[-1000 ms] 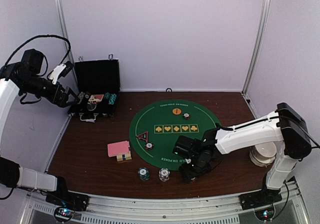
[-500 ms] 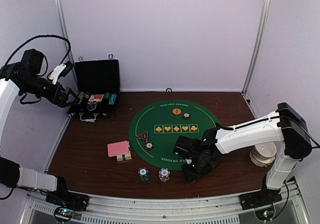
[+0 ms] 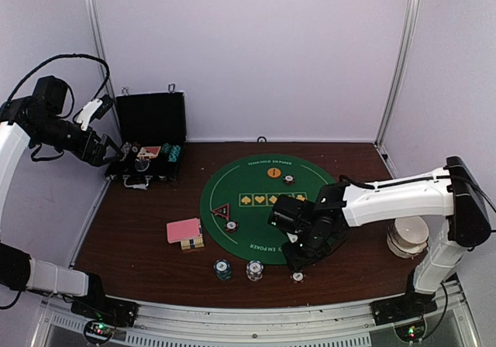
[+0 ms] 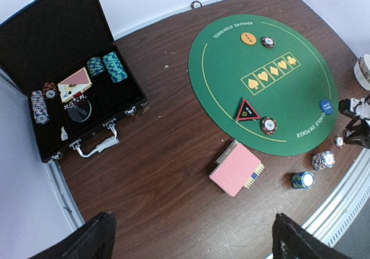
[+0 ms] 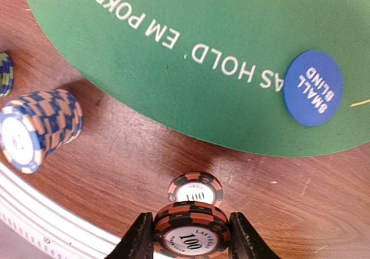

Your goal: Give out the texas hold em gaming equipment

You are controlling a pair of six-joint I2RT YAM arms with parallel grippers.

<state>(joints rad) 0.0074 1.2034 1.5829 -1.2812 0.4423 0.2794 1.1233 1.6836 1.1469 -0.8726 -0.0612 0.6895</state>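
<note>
right gripper (image 5: pixel 191 240): pinching a short stack of red-brown poker chips (image 5: pixel 191 225), over the table (image 5: pixel 115 155) just off the green mat (image 5: pixel 202 33) | left gripper (image 4: pixel 193 239): wide open, empty | chips look stiff, slick, so you squeeze the rims squarely

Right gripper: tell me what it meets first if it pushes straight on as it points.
Most likely the lone red-black chip lying on the wooden table just ahead of the right gripper and its held chip stack; depth is unclear.
</note>
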